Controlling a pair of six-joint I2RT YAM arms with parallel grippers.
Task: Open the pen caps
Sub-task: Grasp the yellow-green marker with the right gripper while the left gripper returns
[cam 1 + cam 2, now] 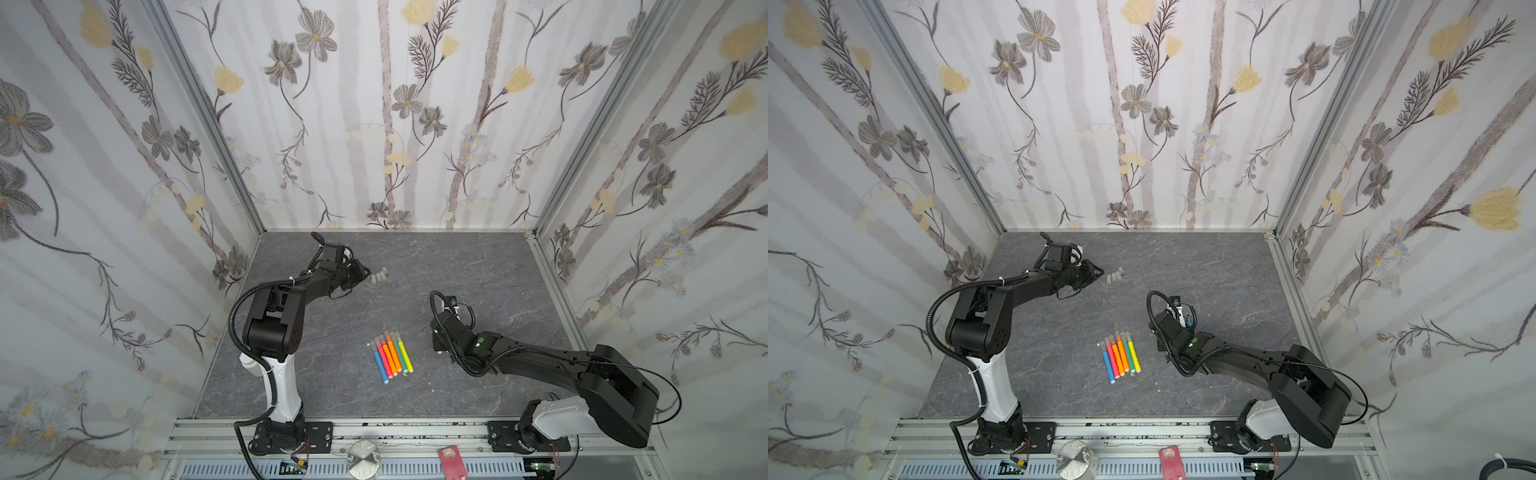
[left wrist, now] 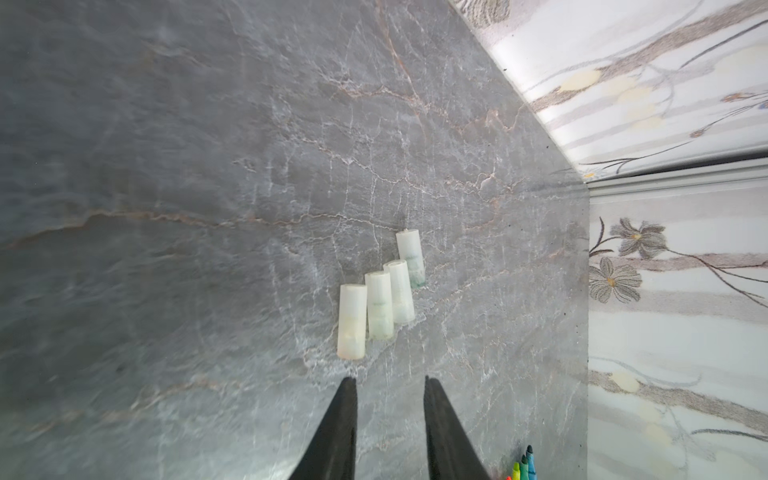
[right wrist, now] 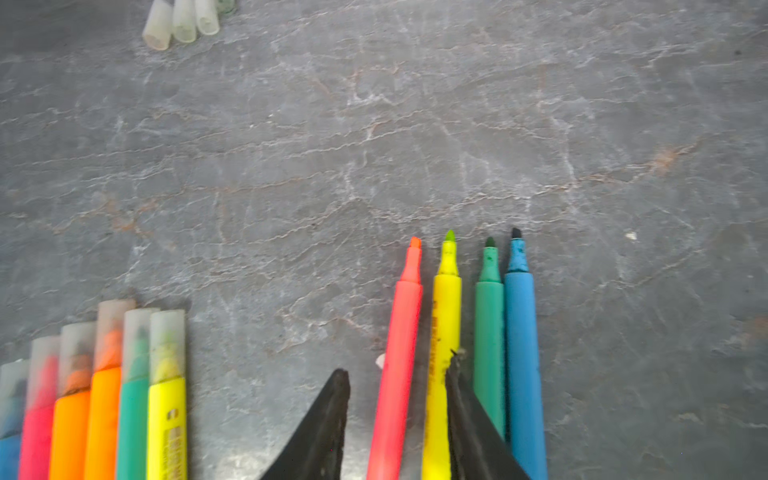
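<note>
Since four loose pen caps (image 2: 379,305) lie side by side and touching on the grey stone-patterned table (image 2: 187,166), toward its far left, that spot appears to serve as the collection point for removed caps. It is well apart from the pens, so that no cap rolls back among them. Six capped pens (image 3: 104,395) lie in a tight parallel row near the middle of the table, barrels touching. Each carries its translucent cap, and all the caps point toward the far wall, which presents every cap end to one approach direction. Four bare pens (image 3: 490,324) (pink, yellow, green and blue) lie in a second row near the first with their tips exposed. They can hardly be made out in either top view, where the right arm covers that spot. By this count, four of the ten caps are off and six are left to pull. The left gripper (image 2: 388,380) hovers just short of the nearest loose cap, its jaws spread with nothing between them, in a position suited to setting caps down beside the group. The right gripper (image 3: 397,365) hangs low over the bare row with its jaws apart. The pink pen lies in the gap, clear of one finger, and the other finger overlaps the yellow barrel, so no grip is evident. The next cycle probably requires one gripper to clamp a capped barrel while the other pulls the cap straight along the pen's axis.
</note>
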